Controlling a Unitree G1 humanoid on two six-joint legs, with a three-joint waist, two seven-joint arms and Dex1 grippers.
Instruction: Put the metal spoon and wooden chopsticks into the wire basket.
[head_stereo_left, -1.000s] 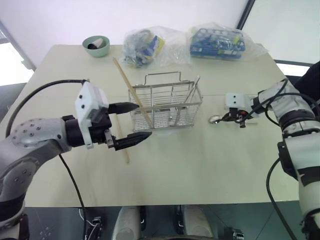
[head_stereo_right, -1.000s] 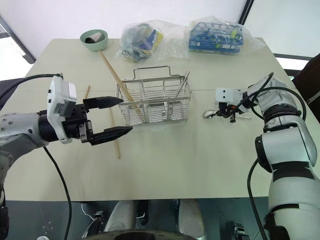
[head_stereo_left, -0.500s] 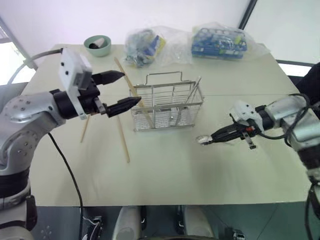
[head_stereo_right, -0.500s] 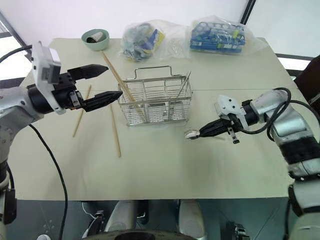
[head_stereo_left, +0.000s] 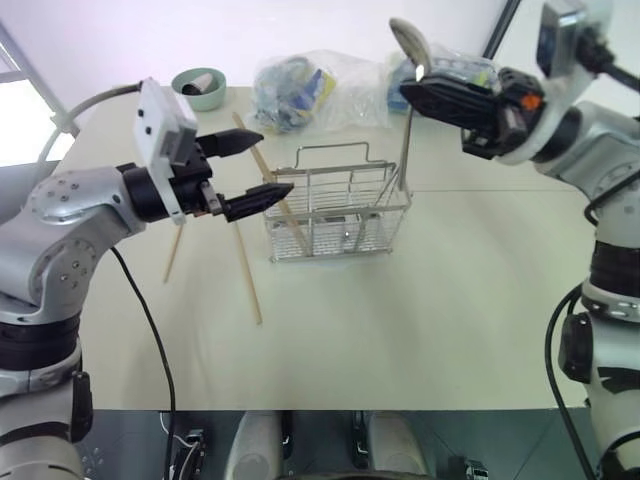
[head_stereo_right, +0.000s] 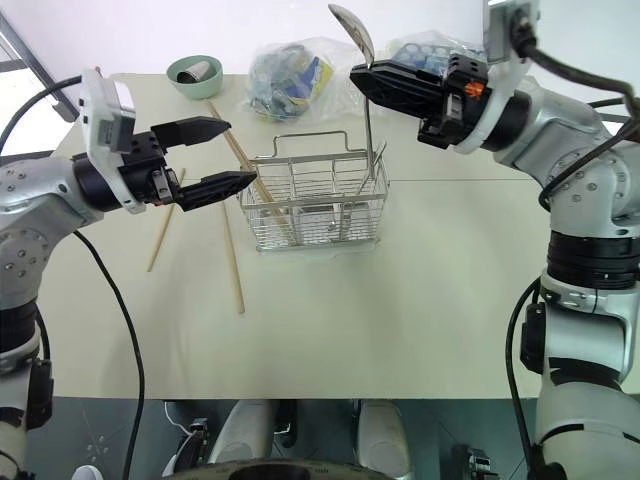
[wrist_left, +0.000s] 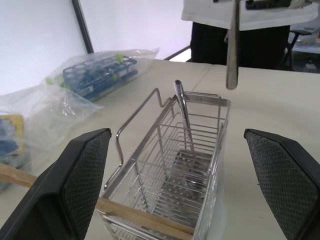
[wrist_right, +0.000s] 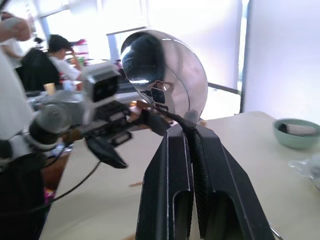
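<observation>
The wire basket (head_stereo_left: 335, 212) stands mid-table. One wooden chopstick (head_stereo_left: 262, 170) leans in its left end, and two more chopsticks (head_stereo_left: 246, 272) lie on the table to its left. My right gripper (head_stereo_left: 412, 92) is shut on the metal spoon (head_stereo_left: 409, 42) just below the bowl. The spoon hangs bowl up, and its handle (wrist_left: 231, 50) ends just above the basket's right rim. My left gripper (head_stereo_left: 277, 161) hovers open and empty beside the basket's left end, close to the leaning chopstick. A thin metal rod (wrist_left: 183, 112) leans inside the basket.
A green bowl (head_stereo_left: 197, 88) sits at the far left corner of the table. Two plastic bags (head_stereo_left: 300, 88) of items lie along the far edge behind the basket. The right wrist view has people (wrist_right: 55, 55) in its background.
My right gripper has lifted the spoon off the table and carried it up and left over the basket's right end. The left gripper rose and moved toward the far side of the table, staying open.
</observation>
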